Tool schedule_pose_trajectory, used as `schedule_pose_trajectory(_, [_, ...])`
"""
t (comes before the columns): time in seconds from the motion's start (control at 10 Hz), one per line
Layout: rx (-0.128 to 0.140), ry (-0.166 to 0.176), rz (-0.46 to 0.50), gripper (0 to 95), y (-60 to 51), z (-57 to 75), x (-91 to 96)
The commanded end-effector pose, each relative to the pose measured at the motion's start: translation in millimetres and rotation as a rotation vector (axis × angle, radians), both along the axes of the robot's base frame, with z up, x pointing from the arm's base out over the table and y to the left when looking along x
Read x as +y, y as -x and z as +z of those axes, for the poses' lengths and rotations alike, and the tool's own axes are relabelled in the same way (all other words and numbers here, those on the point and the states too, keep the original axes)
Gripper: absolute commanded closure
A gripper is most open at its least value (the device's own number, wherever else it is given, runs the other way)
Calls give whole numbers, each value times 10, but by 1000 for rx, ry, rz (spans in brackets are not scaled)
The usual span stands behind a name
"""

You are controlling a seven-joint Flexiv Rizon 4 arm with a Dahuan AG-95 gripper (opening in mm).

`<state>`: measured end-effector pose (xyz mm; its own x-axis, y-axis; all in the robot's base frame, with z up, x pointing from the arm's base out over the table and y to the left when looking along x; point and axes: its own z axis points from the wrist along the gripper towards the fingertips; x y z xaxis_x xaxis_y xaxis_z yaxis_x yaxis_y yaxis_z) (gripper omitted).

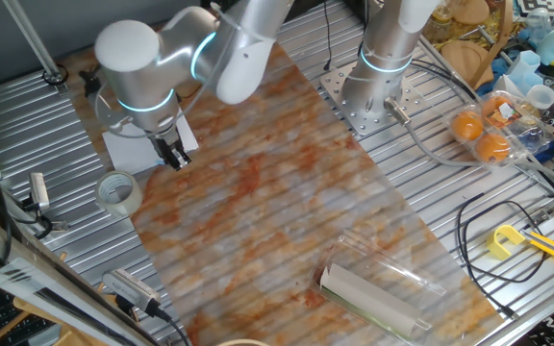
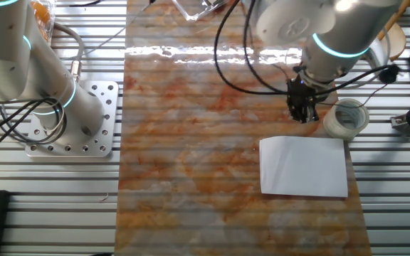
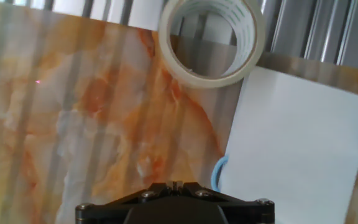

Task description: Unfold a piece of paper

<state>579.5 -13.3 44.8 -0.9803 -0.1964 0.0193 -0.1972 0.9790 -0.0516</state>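
Pincer (image 2: 302,114) closed, fingertips together | paper (image 2: 304,166) partly behind arm

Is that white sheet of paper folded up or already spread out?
Folded up, it seems: the piece of paper lies flat as one neat rectangle, a faint crease and doubled left edge visible.

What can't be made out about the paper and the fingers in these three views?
- Gripper opening: in both fixed views the fingers are small, dark and merge together; only the hand view shows the fingertips, closed together.
- Piece of paper: one fixed view has the arm covering most of it; the hand view cuts it off at the bottom edge.
- Fold state: a faint crease and layered left edge show in one fixed view, but not how many layers.
- Tape roll: its top is cropped in the hand view.
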Motion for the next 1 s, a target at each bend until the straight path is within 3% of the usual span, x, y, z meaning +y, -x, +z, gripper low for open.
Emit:
schedule_pose_trajectory(0.1, [-39, 3, -23, 950, -13, -98, -19])
schedule_pose_trajectory(0.6, [-54, 41, -29, 950, -49, -228, -124])
schedule_pose_trajectory(1.0, [-55, 72, -17, 950, -57, -210, -213])
